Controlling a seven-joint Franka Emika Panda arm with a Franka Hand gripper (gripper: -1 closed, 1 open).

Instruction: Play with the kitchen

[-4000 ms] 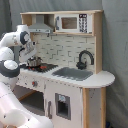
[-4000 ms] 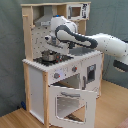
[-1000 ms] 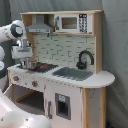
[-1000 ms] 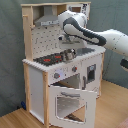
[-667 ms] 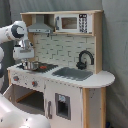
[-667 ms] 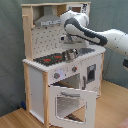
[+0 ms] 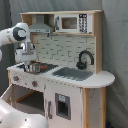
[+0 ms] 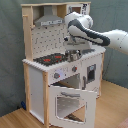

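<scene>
The kitchen (image 7: pixel 62 70) stands upright in the middle of both exterior views, on a wooden floor (image 8: pixel 12 119), with its oven door (image 8: pixel 69 102) swung sideways and open in the second exterior view. Your tool (image 8: pixel 74 53) hangs over the black hob (image 8: pixel 50 59), at the hob's end nearest the sink (image 7: pixel 72 73), and a small metal pot (image 7: pixel 33 66) sits right under it. You cannot tell from either view how wide the tool stands or whether it has hold of the pot; the wrist hides the fingertips. My reading is that you are at the hob-and-pot step of the play. If the pot is not gripped, the next move calls for a straight descent onto its rim. If it is, lift clear of the hob before you carry it sideways, and mind the hood (image 7: pixel 42 26) above and the faucet (image 7: pixel 85 59) beside the sink.
</scene>
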